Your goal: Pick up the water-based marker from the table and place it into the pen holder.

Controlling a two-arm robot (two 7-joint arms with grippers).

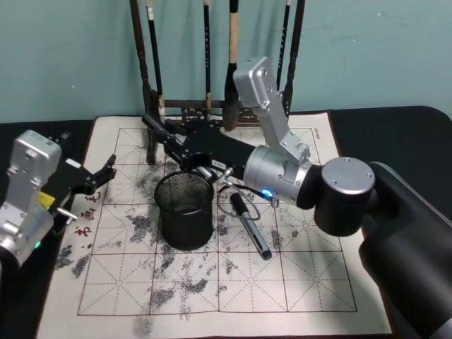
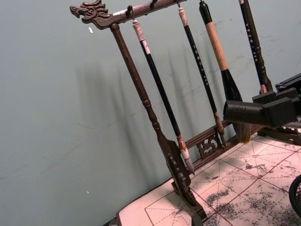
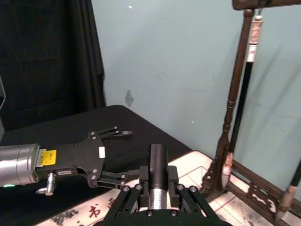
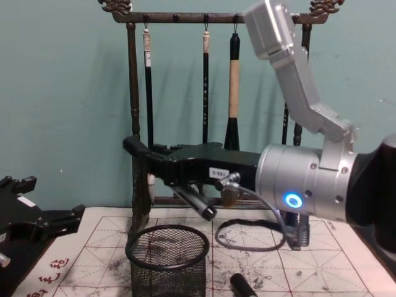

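Observation:
My right gripper (image 4: 154, 162) (image 1: 173, 145) reaches in from the right and hangs above the black wire-mesh pen holder (image 1: 187, 222) (image 4: 167, 266). It is shut on a black marker (image 4: 197, 202) (image 3: 157, 157), which slants down toward the holder's right rim. A second black marker (image 1: 251, 226) (image 4: 244, 286) lies on the mat just right of the holder. My left gripper (image 1: 99, 182) (image 3: 117, 154) stands open over the mat's left edge, holding nothing.
A tall dark wooden brush rack (image 1: 205, 106) (image 4: 204, 18) with several hanging brushes stands close behind the holder and the right gripper. The ink-stained grid mat (image 1: 233, 282) covers the black table. A cable loop (image 4: 247, 238) hangs under the right wrist.

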